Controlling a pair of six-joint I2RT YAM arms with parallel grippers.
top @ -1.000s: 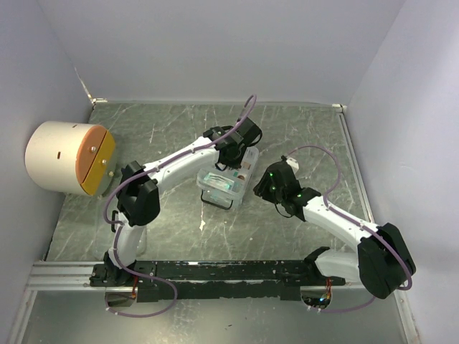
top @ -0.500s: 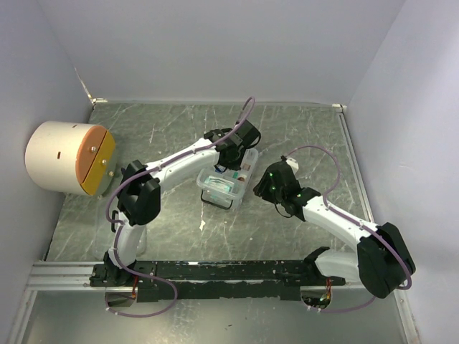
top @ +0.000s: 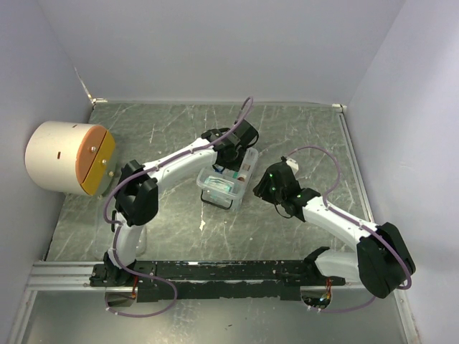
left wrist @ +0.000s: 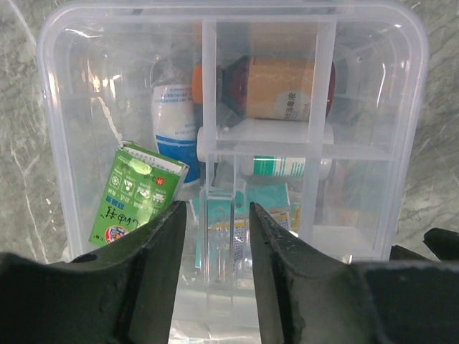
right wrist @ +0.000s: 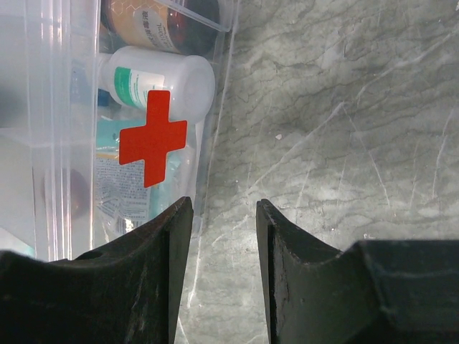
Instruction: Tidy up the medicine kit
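The clear plastic medicine box [top: 216, 193] stands mid-table. In the left wrist view the box [left wrist: 51, 143] holds a brown bottle [left wrist: 283, 88], a white bottle [left wrist: 287, 166], a blue-and-white tube [left wrist: 174, 129], a green sachet [left wrist: 136, 193] and teal packets [left wrist: 276, 204] under a clear divider tray. My left gripper [top: 229, 159] [left wrist: 217, 215] hovers over the box, open, with the tray's upright clear handle between its fingers, not touching. My right gripper [top: 264, 188] [right wrist: 224, 208] is open and empty beside the box's right wall [right wrist: 208, 143], which bears a red cross [right wrist: 152, 137].
A large beige cylinder with an orange face [top: 68, 158] stands at the left wall. The black rail [top: 215, 272] carrying the arm bases runs along the near edge. Grey walls close in the marbled table on three sides.
My left gripper has opened wider over the box. The right arm and the box have not visibly moved.
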